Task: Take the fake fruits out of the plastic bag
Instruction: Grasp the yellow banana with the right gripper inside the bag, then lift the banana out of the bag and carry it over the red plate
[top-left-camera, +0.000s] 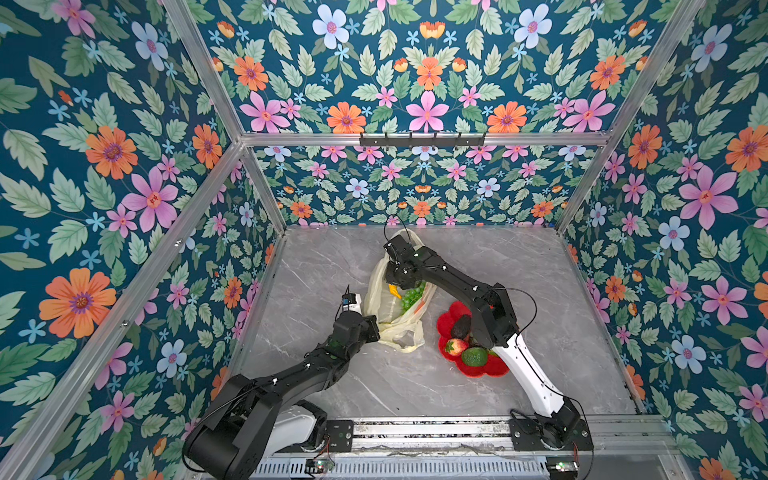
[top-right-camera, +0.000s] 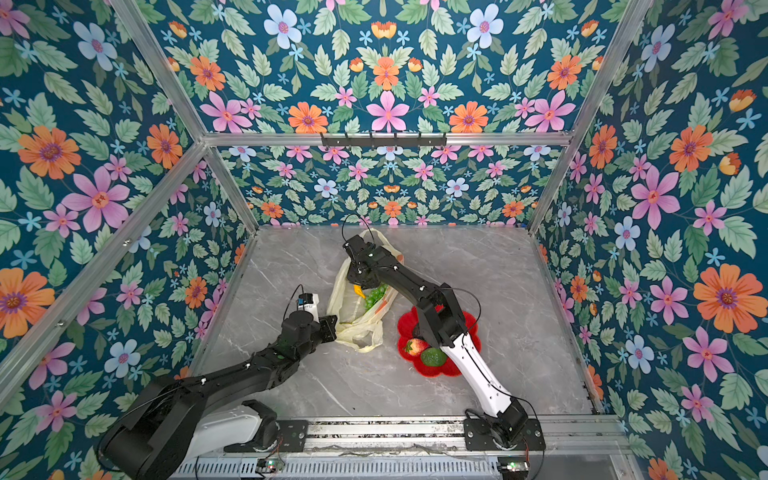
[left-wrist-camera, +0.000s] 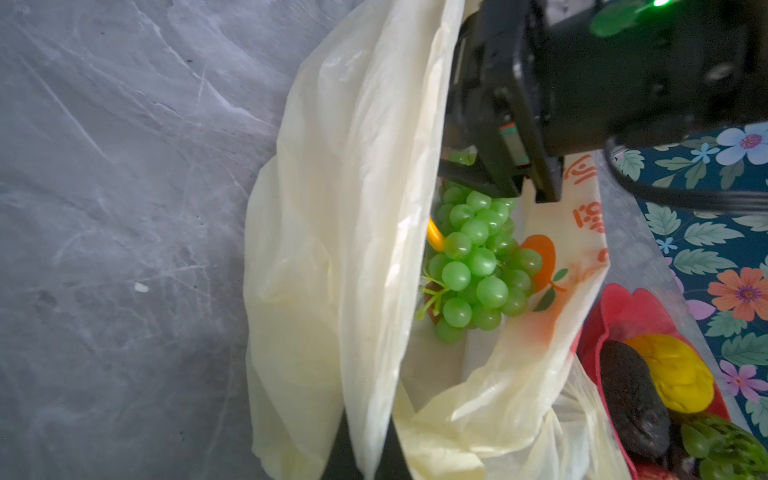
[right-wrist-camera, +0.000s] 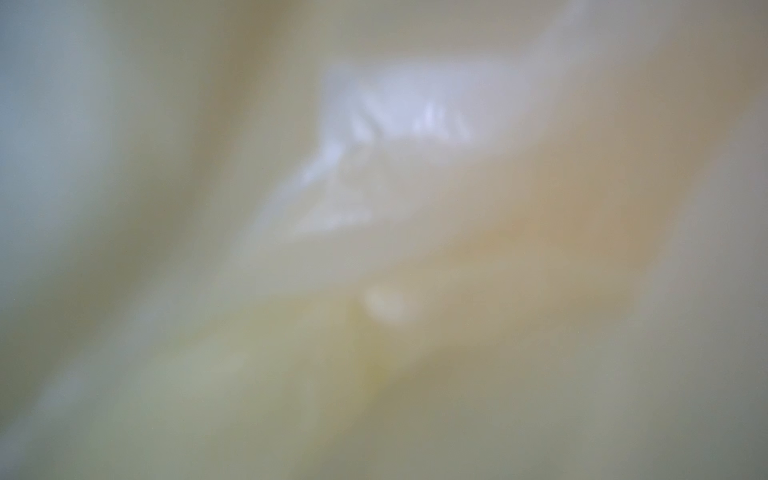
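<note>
Left gripper (left-wrist-camera: 365, 453) is clamped shut on the plastic bag (top-left-camera: 384, 299) rim at mid-frame, while right gripper (left-wrist-camera: 523, 193), partly open and closing, sits inside above the grape bunch (left-wrist-camera: 478, 266), where loose film caught between its jaws could drag the bag up.

Grapes (top-left-camera: 411, 297) in bag (top-left-camera: 380, 299), plate (top-left-camera: 494, 368) right

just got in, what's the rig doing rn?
The left gripper pinches an edge of the plastic bag, holding its mouth open. The right gripper is down inside the bag, right by the green grape bunch; whether it has gripped anything can't be seen. An avocado, a strawberry and a dark green fruit already lie on the red flower-shaped plate beside the bag.
</note>
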